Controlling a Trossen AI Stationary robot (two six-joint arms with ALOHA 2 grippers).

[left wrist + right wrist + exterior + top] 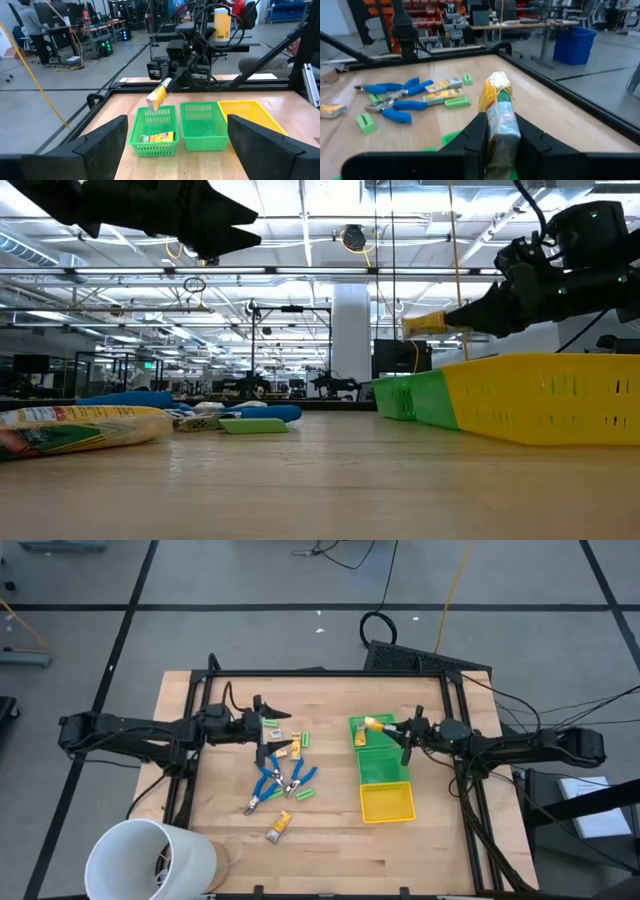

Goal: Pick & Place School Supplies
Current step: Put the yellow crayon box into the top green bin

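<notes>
- Wooden table (330, 840) inside a black frame, with a wide workshop floor behind it, is where the sorting goes on.
- One yellow-tan wrapped block (498, 117) is clenched between the right gripper (397, 730) fingers, held in the air just above the far green bin (153, 131) (a similar block (157, 137) already lies inside that bin).
- Next to the far green bin sit a second green bin (384, 765) and then a yellow bin (387, 803), touching in a row.
- Well apart from the far green bin, across the table, the remaining supplies lie loose: blue-handled pliers (272, 783), green pieces (304, 793), more wrapped blocks (279, 826).
- Left gripper (268, 728) hovers over that pile with its fingers spread wide, holding nothing.
- White cup (150, 860) stands at the table's near corner, farthest from the far green bin.
- Step in hand looks like the placing; the next move calls for letting go once the block is squarely over the bin.
</notes>
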